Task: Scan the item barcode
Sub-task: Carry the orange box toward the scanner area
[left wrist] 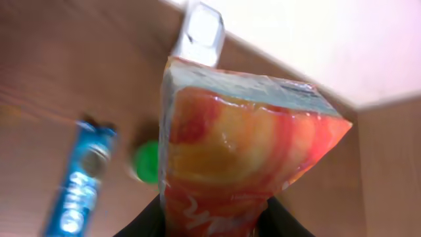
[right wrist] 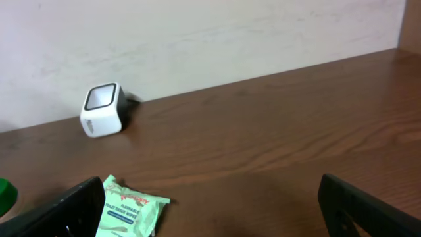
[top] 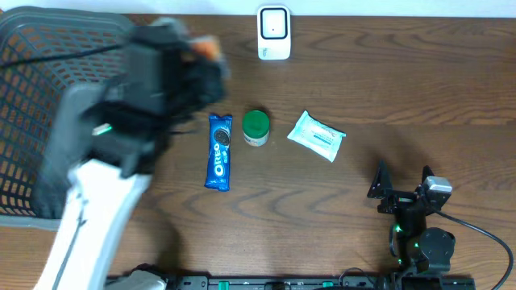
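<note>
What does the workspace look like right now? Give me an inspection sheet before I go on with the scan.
Surface: brown wooden table, no spills seen.
Job's things: white barcode scanner at the far edge; orange-red packet held up off the table.
Clutter: Oreo pack, green-lidded jar and wipes pack in a row mid-table; grey mesh basket at the left.
Grippers: left pincer shut on the orange-red packet; right pincer open and empty, low at the near right.
Cables: black cable by the right arm's base; another cable over the basket.
Surroundings: pale wall behind the table.
</note>
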